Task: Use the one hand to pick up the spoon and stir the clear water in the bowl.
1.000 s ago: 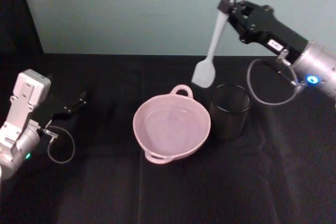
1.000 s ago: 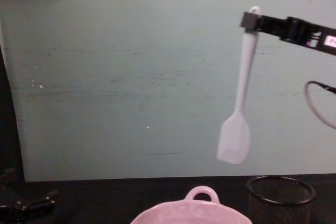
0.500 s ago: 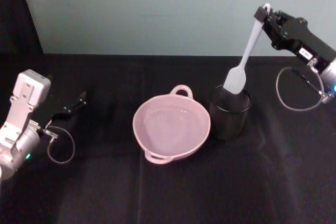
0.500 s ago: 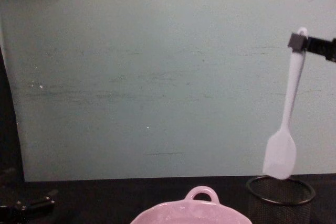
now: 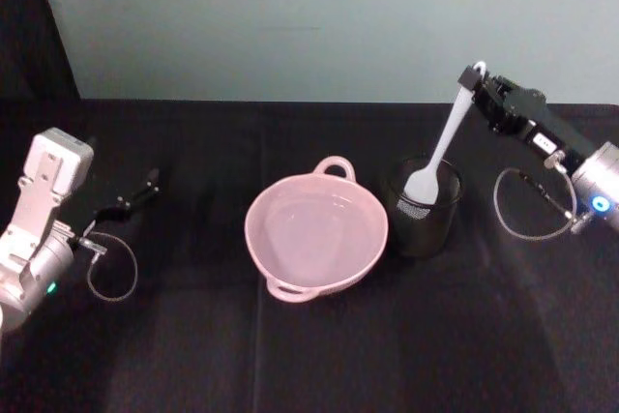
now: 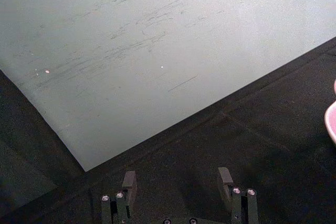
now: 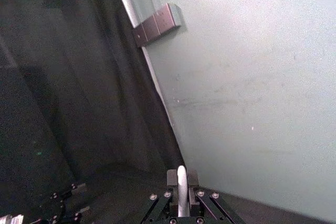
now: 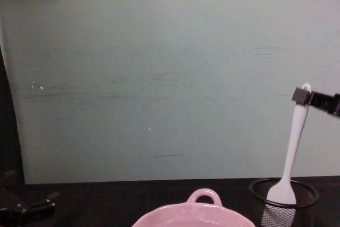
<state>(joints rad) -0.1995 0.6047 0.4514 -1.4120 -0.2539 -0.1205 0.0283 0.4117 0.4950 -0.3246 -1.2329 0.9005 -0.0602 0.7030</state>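
One spoon (image 5: 437, 153), gripped by the right hand (image 5: 477, 80), dips into one mesh cup (image 5: 423, 206).

Spoon (image 5: 440, 150): white plastic, smooth, slight satin sheen. Bowl (image 5: 316, 235): pale pink, glossy glazed look, highlights along the rim. Water (image 5: 311, 231) inside: clear, faint sheen at most. Cup (image 5: 423, 206): black wire mesh, matt, thin metal rim. Table cover (image 5: 290, 355): black cloth, matt, creased. Wall (image 8: 159, 78): pale green, matt, scuffed. Right gripper (image 5: 484, 94): matt black, on a brushed silver metal wrist. Left gripper (image 6: 178, 182): matt black, small shiny screws.
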